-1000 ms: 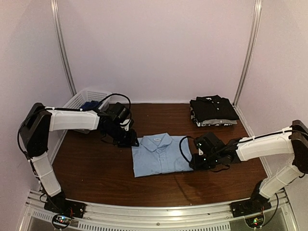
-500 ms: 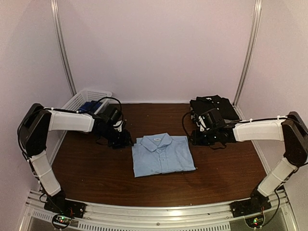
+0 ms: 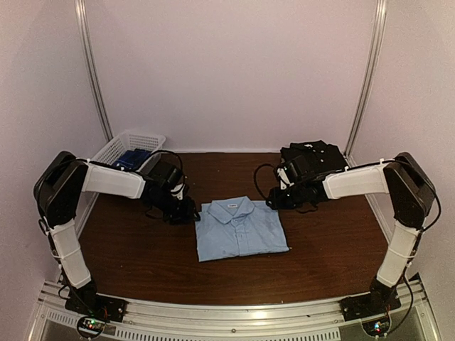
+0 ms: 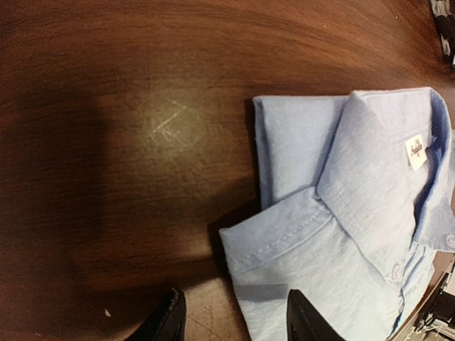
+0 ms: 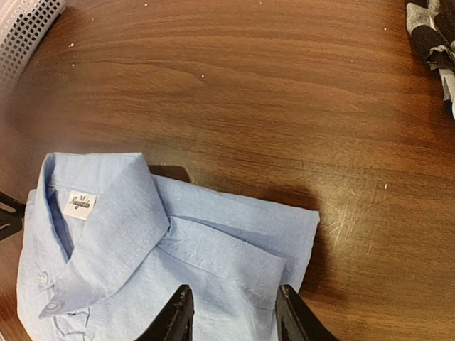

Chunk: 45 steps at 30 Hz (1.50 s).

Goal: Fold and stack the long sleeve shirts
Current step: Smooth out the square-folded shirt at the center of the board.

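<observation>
Folded light blue shirt [image 3: 240, 229] flat on the surface [image 3: 142, 249]; stack of dark shirts [image 3: 316, 165] at back right. Soft, light, quick to sag and unfold: best pinched at both shoulder folds, lifted level. Left hand [image 3: 187, 210] and right hand [image 3: 274, 202] half open, empty, over those edges.

Dark wood table [image 3: 142, 249]: blue shirt [image 3: 240, 229], shirt stack [image 3: 321, 153], basket [image 3: 117, 148].

Light blue shirt [image 3: 240, 229]; black shirt [image 3: 316, 158]; white basket [image 3: 106, 150]; dark brown table [image 3: 142, 249].
</observation>
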### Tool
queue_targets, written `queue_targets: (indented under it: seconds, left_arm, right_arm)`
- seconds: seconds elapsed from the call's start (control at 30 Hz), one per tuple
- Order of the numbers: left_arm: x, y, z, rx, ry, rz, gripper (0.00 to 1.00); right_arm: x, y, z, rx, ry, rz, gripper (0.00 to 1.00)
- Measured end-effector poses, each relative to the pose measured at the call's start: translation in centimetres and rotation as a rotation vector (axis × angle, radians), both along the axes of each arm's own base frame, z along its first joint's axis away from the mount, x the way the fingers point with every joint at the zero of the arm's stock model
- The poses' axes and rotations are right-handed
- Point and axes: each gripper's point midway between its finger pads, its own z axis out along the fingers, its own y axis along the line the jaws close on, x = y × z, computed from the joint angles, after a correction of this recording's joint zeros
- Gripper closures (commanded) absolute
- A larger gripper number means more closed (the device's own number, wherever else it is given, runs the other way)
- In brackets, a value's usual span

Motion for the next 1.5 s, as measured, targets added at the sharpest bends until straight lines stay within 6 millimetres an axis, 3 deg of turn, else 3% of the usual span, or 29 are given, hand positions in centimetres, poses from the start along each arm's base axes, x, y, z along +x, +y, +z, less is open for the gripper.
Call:
queue_targets:
  seconds: [0.23, 0.43, 0.73, 0.8, 1.0, 1.3, 1.5]
  left_arm:
    - [0.2, -0.2, -0.4, 0.002, 0.005, -0.001, 0.53]
    - [0.9, -0.9, -0.4, -0.01, 0.005, -0.005, 0.71]
    - [1.4, -1.9, 0.2, -0.029, -0.006, -0.027, 1.0]
    - [1.4, -2.1, 0.3, -0.032, -0.01, -0.036, 1.0]
    - [1.7, -3.1, 1.3, -0.041, -0.04, -0.065, 1.0]
    - [2.9, -5.0, 3.9, -0.074, -0.115, -0.113, 1.0]
    - [3.8, -5.6, 4.0, -0.075, -0.127, -0.119, 1.0]
  right_arm:
    - [0.1, 0.1, -1.4, -0.021, 0.024, 0.006, 0.6]
    - [0.2, 0.2, -1.9, -0.028, 0.032, 0.013, 0.64]
    - [0.6, 0.7, -1.7, -0.027, 0.024, 0.032, 0.95]
    - [0.6, 0.7, -1.7, -0.025, 0.029, 0.029, 1.0]
    - [0.3, 0.5, -1.3, -0.028, 0.032, 0.03, 1.0]
    - [0.2, 0.0, 3.2, 0.008, -0.048, 0.01, 1.0]
    - [-0.3, -1.4, 1.5, -0.025, -0.016, -0.022, 1.0]
